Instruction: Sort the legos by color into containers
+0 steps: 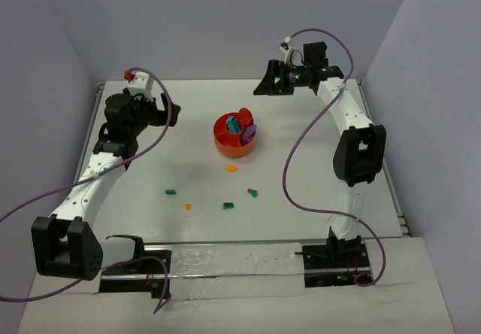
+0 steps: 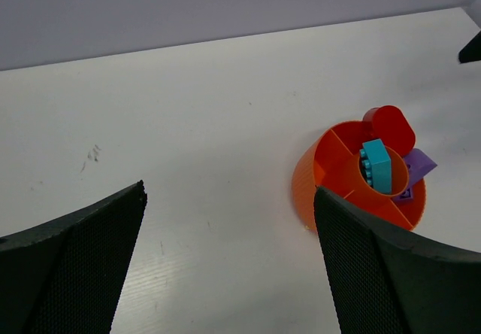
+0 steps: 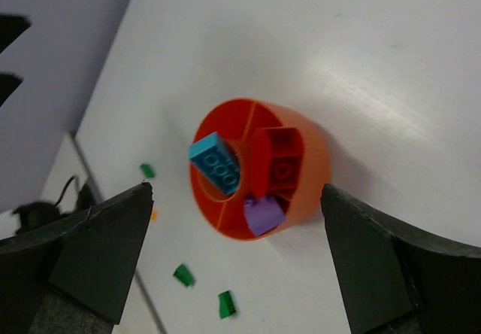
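Observation:
The round orange bowl [image 1: 225,144] stands mid-table, with wedge compartments around a hub. A teal brick [image 1: 233,124] leans in the hub, a red brick [image 1: 244,116] and a purple block [image 1: 249,132] sit in wedges. On the table in front lie three green pieces [image 1: 170,192] [image 1: 228,205] [image 1: 253,192] and two orange pieces [image 1: 232,168] [image 1: 188,206]. My left gripper [image 1: 169,112] is open and empty, left of the bowl [image 2: 331,176]. My right gripper [image 1: 263,82] is open and empty, raised behind the bowl [image 3: 308,168], which shows between its fingers.
Grey walls close the table at the back and both sides. Purple cables hang off both arms. In the right wrist view, green pieces [image 3: 183,275] [image 3: 227,304] lie left of and below the bowl, near the table's edge.

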`<state>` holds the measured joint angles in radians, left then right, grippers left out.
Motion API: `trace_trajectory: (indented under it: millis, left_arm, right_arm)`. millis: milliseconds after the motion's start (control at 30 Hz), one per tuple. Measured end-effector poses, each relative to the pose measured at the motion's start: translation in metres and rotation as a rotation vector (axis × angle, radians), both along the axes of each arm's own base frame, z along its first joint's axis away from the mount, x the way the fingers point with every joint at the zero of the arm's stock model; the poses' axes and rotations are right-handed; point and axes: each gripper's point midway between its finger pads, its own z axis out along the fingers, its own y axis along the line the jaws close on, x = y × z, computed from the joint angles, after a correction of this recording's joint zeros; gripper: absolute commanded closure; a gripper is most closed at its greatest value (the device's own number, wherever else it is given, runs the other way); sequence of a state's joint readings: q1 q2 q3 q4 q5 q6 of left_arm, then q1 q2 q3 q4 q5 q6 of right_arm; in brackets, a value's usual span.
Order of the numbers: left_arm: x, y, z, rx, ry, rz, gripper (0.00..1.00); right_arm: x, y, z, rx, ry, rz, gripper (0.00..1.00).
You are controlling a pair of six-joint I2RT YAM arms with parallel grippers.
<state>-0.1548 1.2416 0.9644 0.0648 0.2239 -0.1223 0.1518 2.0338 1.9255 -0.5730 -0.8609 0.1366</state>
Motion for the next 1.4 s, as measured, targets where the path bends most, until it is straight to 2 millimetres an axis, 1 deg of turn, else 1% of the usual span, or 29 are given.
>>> trace_trajectory:
  millis: [33, 100, 200, 333, 467, 600, 767, 900, 1133, 1200, 1267, 1400]
  left_arm:
    - [0.0, -0.002, 0.004, -0.003, 0.001, -0.014, 0.01]
    - [0.0, -0.004, 0.005, -0.004, 0.009, -0.026, 0.01]
    - [0.0, -0.006, 0.001, -0.003, 0.039, -0.037, 0.01]
    - [0.002, -0.007, -0.01, 0.003, 0.094, -0.04, 0.01]
    - [0.001, -0.007, -0.017, 0.007, 0.123, -0.039, 0.01]
    - [0.001, -0.007, -0.019, 0.008, 0.13, -0.039, 0.01]
    - [0.002, -0.007, -0.019, 0.008, 0.132, -0.039, 0.01]
    - [0.004, -0.007, -0.02, 0.009, 0.136, -0.039, 0.01]
    - [0.008, -0.008, -0.021, 0.01, 0.142, -0.039, 0.01]
    - [0.01, -0.008, -0.02, 0.009, 0.14, -0.039, 0.01]
    - [0.011, -0.008, -0.02, 0.009, 0.14, -0.039, 0.01]
    - [0.011, -0.008, -0.022, 0.01, 0.144, -0.039, 0.01]
  right_arm:
    - [-0.006, 0.006, -0.003, 0.032, 0.023, 0.042, 0.0]
    - [-0.015, 0.017, -0.012, 0.08, 0.066, 0.11, 0.0]
    - [-0.026, 0.027, -0.031, 0.126, 0.145, 0.175, 0.0]
    - [-0.03, 0.033, -0.056, 0.141, 0.213, 0.208, 0.0]
    - [-0.03, 0.033, -0.069, 0.14, 0.234, 0.22, 0.0]
    - [-0.028, 0.033, -0.073, 0.136, 0.23, 0.23, 0.0]
    - [-0.027, 0.033, -0.074, 0.131, 0.213, 0.238, 0.0]
    - [-0.022, 0.034, -0.075, 0.129, 0.202, 0.241, 0.0]
    - [-0.017, 0.035, -0.095, 0.123, 0.236, 0.234, 0.0]
    - [-0.017, 0.035, -0.098, 0.122, 0.243, 0.231, 0.01]
    - [-0.016, 0.035, -0.097, 0.124, 0.243, 0.23, 0.07]
    - [-0.013, 0.036, -0.092, 0.128, 0.228, 0.23, 0.15]
